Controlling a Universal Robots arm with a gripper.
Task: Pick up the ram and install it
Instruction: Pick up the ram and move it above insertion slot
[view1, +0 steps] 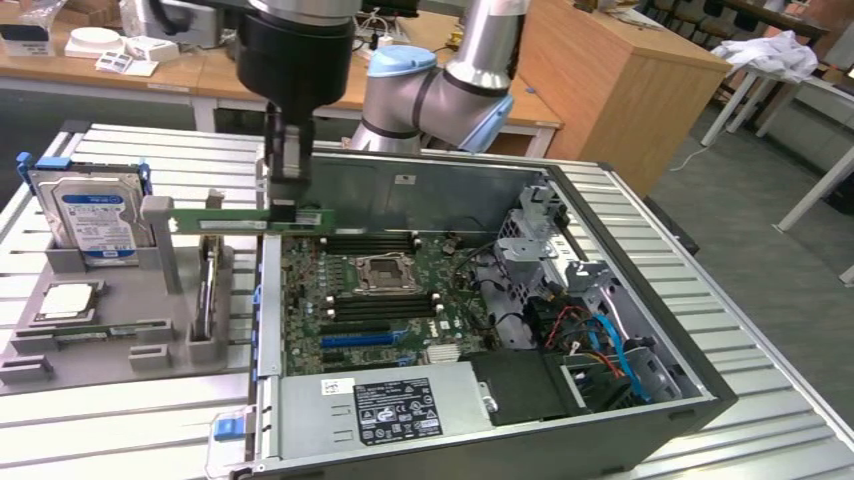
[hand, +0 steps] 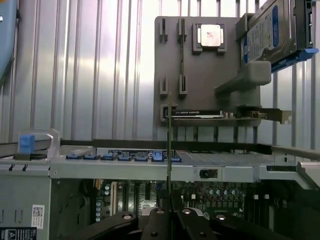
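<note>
Gripper (view1: 286, 205) is pinching the ram (view1: 238, 220) near its middle; we're holding it level over the edge of the computer case (view1: 441, 185), beside the grey tray (view1: 120, 290).

Exterior view, eleven o'clock: a long wooden workbench (view1: 174, 82) carrying white boxes (view1: 114, 50). At one o'clock, a tall wooden cabinet (view1: 607, 85). Two o'clock, a white cloth (view1: 777, 52) heaped on a white-legged table (view1: 731, 105). Grey floor (view1: 741, 190) at three o'clock. Down through four, a ribbed metal tabletop (view1: 767, 330), evenly lit.
</note>
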